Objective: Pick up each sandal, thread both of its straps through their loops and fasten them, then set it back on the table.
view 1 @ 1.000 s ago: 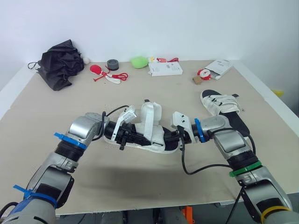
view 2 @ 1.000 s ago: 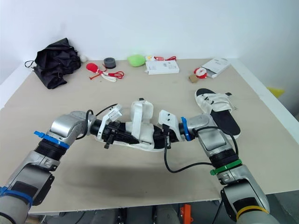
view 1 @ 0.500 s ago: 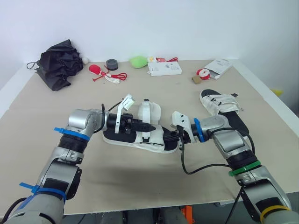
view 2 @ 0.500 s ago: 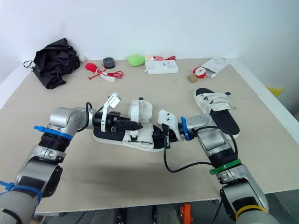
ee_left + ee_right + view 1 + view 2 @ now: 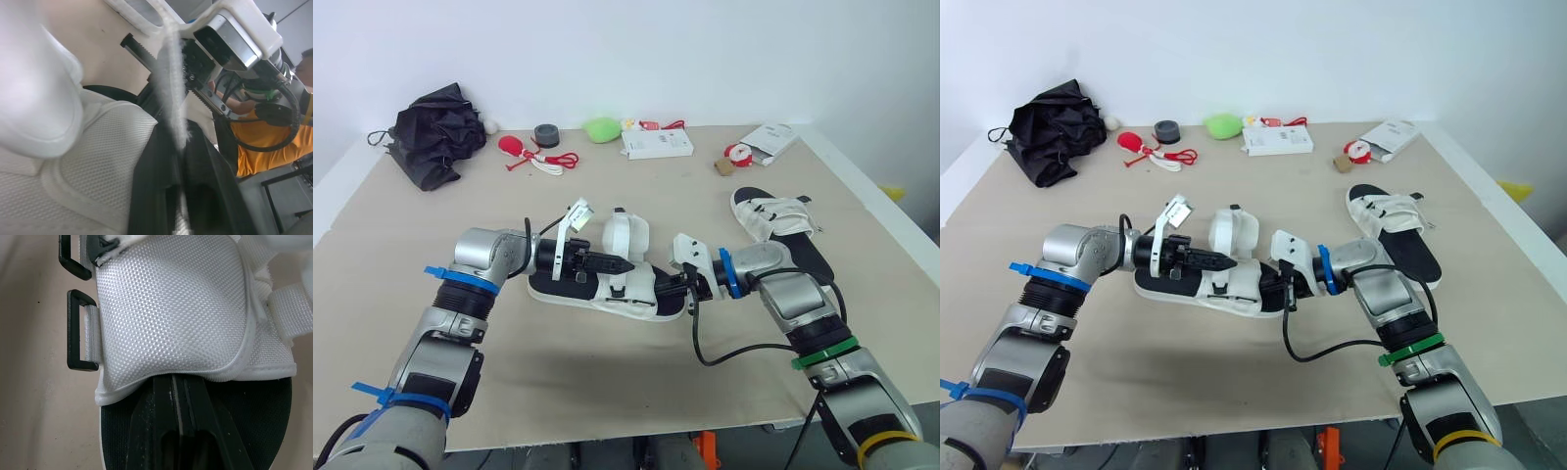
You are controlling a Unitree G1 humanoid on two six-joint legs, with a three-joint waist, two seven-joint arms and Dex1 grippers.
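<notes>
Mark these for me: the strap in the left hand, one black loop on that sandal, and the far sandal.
strap [image 5: 172, 88]: left wrist view, on its fuzzy middle stretch.
loop [image 5: 71, 330]: right wrist view, on the outer bar of the fully shown loop.
far sandal [image 5: 775, 217]: left eye view, on its white straps.

Bright, even light from overhead falls on the beige desk [image 5: 607, 392]. The white mesh sandal with a black sole [image 5: 641, 289] throws a soft, pale shadow toward the near edge. In the left wrist view the fuzzy white strap [image 5: 172, 93] and the white padding [image 5: 34, 98] close to the lens are blurred. The right wrist view shows the sandal's weave crisply.
</notes>
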